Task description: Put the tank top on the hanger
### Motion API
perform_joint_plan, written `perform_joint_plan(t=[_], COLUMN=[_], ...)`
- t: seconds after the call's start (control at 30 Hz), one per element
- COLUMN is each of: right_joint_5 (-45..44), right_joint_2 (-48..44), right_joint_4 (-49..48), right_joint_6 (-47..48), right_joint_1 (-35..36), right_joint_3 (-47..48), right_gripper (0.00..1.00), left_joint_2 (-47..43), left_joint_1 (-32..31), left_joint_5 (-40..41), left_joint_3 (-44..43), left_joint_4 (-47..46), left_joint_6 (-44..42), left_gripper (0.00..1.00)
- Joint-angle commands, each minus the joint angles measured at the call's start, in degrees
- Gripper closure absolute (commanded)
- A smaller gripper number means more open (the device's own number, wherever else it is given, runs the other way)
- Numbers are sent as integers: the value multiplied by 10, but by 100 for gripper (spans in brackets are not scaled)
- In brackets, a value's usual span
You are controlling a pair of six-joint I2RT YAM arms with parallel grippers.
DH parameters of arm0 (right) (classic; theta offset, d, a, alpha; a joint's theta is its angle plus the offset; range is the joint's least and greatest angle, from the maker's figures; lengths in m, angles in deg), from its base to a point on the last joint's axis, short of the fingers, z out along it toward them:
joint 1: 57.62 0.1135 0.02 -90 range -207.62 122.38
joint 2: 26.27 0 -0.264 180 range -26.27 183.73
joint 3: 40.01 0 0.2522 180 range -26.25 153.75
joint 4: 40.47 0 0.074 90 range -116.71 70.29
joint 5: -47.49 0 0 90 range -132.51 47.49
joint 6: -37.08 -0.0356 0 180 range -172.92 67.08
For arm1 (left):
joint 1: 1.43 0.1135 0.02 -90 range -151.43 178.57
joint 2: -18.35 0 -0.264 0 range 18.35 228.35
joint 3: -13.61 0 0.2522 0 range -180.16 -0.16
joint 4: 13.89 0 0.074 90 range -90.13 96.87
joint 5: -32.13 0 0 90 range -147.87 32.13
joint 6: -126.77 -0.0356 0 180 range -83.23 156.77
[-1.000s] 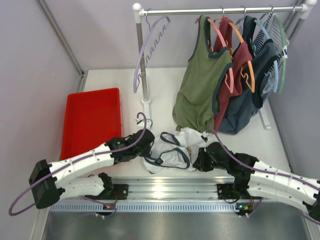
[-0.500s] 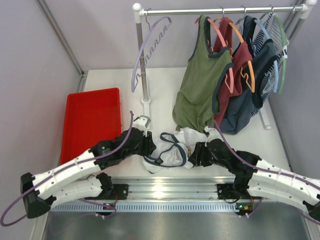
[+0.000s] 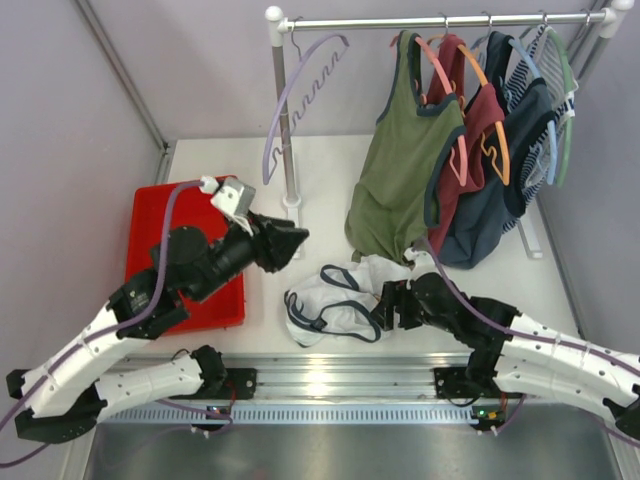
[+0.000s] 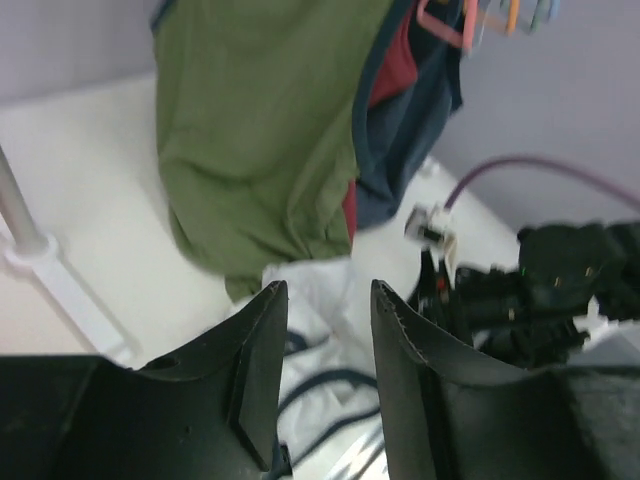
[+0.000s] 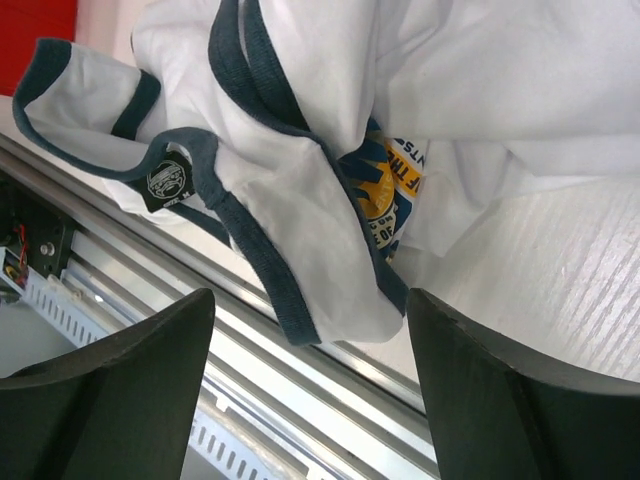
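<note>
Tank top [image 3: 340, 312] crumpled, soft white fabric, perhaps cotton, navy ribbed trim

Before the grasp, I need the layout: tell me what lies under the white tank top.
The tank top lies crumpled directly on the white table, its near edge beside the metal rail. Nothing pokes out from beneath; whatever its folds cover cannot be seen.

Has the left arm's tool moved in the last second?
Yes. The left tool has drawn back from the tank top, almost straight up above the table.
</note>
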Motion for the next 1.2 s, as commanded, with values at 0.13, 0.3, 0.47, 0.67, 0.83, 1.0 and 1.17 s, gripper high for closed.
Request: perform_joint_plan(t=[0.13,0.3,0.47,0.67,0.83,1.0,1.17], right_joint_5=[0,1,10,24,25,25,25], right_joint_2=[-5,-4,4,10,3,-4,-5], right_joint_4=[-3,1,-2,4,6,3,1], right_joint_6=[28,38,51,63,61,57,53], right_joint_1=[8,8,7,7,7,7,7], right_joint_3=[47,58,68,78,70,63,60], right_gripper=[20,18,17,16,16,16,16], left_joint_2=[135,255,379,467,486,491,509], left_joint_1=[3,17,132,232,300,323,323], left_joint_5=[203,310,181,31,-65,-144,-156], left_joint_3=[-176,-329,-521,-652,-652,-622,-607], left_joint_4=[-171,-201,-66,67,94,102,109], left_joint_6=[-193,-305,-229,-206,-187,-194,-197], left_gripper=[46,40,37,37,38,39,41])
